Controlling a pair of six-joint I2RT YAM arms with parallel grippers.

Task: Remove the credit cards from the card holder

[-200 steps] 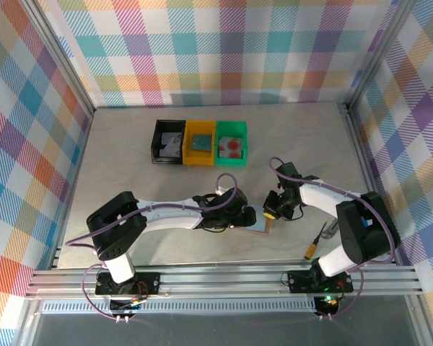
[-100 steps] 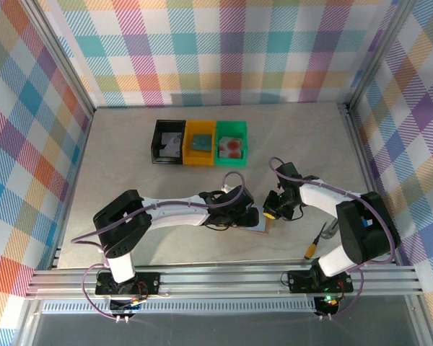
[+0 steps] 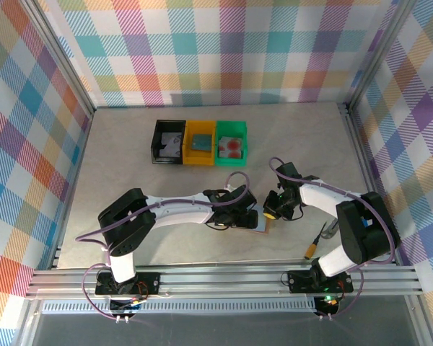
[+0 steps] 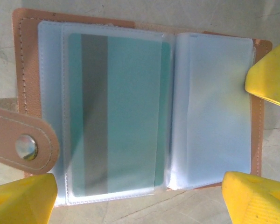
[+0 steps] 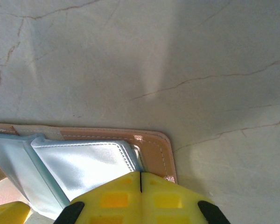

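Wide left jaws have moved over the card holder [image 4: 25, 70], teal card [image 4: 130, 116] between them, ready to grab. Shut right jaws hold it down.

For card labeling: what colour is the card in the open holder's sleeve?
The card is teal-blue with a grey stripe; clearest in the left wrist view.

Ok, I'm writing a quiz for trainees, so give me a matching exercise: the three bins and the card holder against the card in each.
Things:
1. black bin
2. yellow bin
3. green bin
4. card holder

Cards:
A. teal card with a grey stripe, behind a clear sleeve
B. red-spotted card
C. grey-white card
D. blue-grey card

Pairs: 1-C, 2-D, 3-B, 4-A
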